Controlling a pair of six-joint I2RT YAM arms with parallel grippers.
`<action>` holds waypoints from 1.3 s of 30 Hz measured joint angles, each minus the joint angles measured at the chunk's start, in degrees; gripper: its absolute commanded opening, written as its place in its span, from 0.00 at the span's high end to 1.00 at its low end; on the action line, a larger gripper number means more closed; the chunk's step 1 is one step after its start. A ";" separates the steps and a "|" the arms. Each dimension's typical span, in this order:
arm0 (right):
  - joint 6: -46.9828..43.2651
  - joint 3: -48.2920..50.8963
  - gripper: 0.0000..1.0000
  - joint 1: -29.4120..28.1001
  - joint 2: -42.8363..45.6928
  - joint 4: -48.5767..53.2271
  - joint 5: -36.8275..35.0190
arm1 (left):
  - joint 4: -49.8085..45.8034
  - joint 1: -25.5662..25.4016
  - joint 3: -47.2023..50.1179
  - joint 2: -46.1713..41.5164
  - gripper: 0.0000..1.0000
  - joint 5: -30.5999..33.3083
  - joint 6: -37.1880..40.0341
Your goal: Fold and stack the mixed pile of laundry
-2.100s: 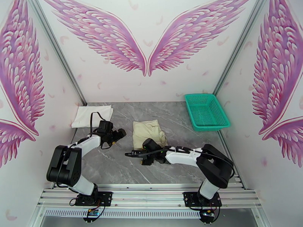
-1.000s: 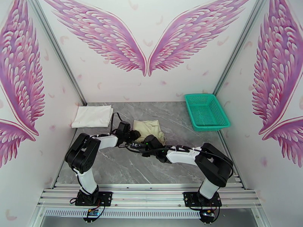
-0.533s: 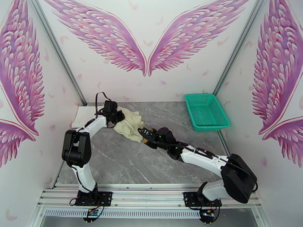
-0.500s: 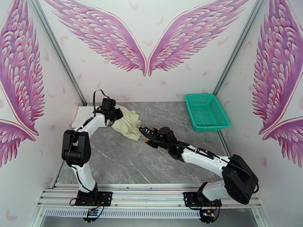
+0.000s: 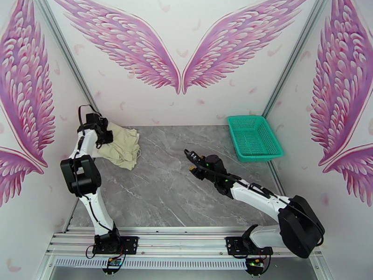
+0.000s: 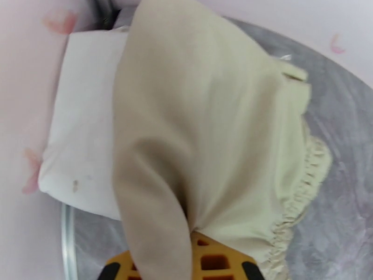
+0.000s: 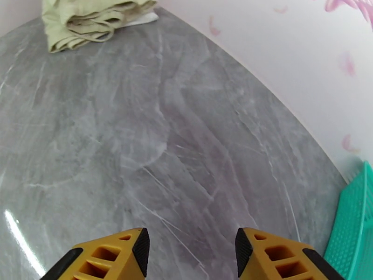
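Shifted over white shirt (image 6: 84, 136), cream garment (image 5: 122, 144) in clenched left pincer (image 5: 101, 133); right pincer (image 7: 192, 246) released.

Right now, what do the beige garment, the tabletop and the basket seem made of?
Beige garment: soft matte cloth, probably cotton; creases, gathered hem.
Tabletop: glossy grey marble-look slab; veins, light glare.
Basket: likely teal plastic; moulded open grid.

The left arm rears up toward the far left corner, the left gripper (image 5: 103, 135) pinched tight on the cream garment (image 5: 122, 146). The right arm stretches low and forward, the right gripper (image 7: 191, 253) with jaws apart.
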State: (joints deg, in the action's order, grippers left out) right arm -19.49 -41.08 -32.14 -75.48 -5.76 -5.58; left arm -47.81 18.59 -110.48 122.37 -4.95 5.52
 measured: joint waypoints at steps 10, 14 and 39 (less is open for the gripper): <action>10.71 17.35 0.27 18.95 7.17 -9.49 -11.02 | 0.09 4.07 -2.38 6.36 0.11 15.08 -0.15; 12.98 19.39 0.03 24.33 4.17 -16.35 -8.17 | -0.07 3.13 -3.15 4.59 0.01 20.52 -1.44; 19.71 19.04 0.01 28.22 -12.39 -41.24 0.83 | 73.22 -17.31 83.38 -41.94 0.08 8.39 -3.48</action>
